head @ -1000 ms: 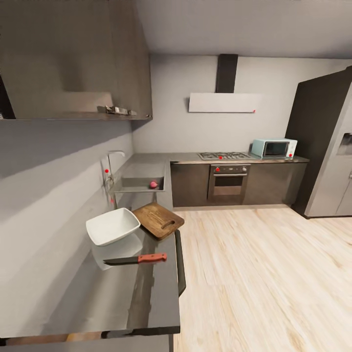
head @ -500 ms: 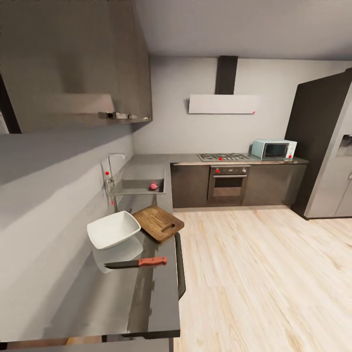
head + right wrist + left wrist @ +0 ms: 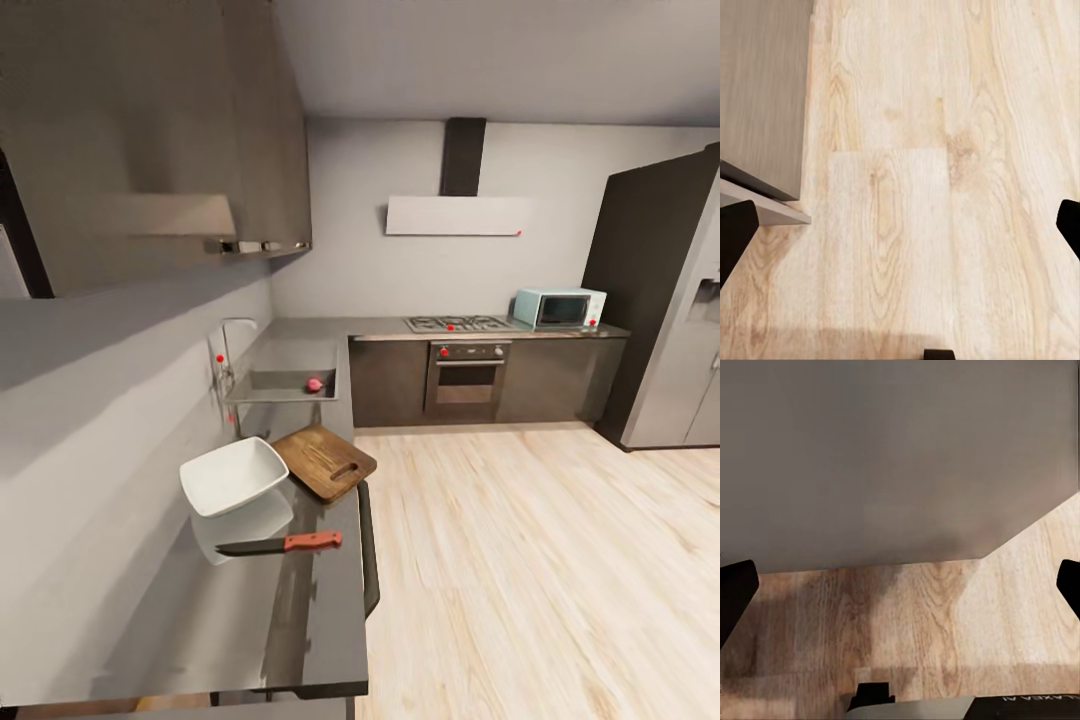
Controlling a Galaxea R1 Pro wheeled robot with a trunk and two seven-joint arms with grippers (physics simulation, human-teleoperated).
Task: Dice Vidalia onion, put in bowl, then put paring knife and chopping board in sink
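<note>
1. Head view, nearest first: the paring knife (image 3: 281, 544) lies flat on the grey surface (image 3: 240, 630), its orange handle toward the aisle edge and its blade toward the wall.
2. Just past it sit the white bowl (image 3: 234, 474) and the chopping board (image 3: 325, 461), edges touching or overlapping, the board hanging slightly over the surface's edge.
3. Farther on, the sink (image 3: 290, 378) holds the Vidalia onion (image 3: 314, 384) near its right wall, with the tap (image 3: 232, 345) on the wall side.
4. Against a second ago, everything has slid a little lower in the picture and the upper cabinet (image 3: 150, 140) fills more of it; the things keep their places relative to each other, so the camera moved, not they.
5. I judge the robot is still approaching; the onion is untouched and no step is done.
6. In the wrist views, the left tool (image 3: 900, 600) and right tool (image 3: 900, 240) show dark fingertips at opposite picture edges, spread wide and empty above the wooden floor (image 3: 915, 150).
</note>
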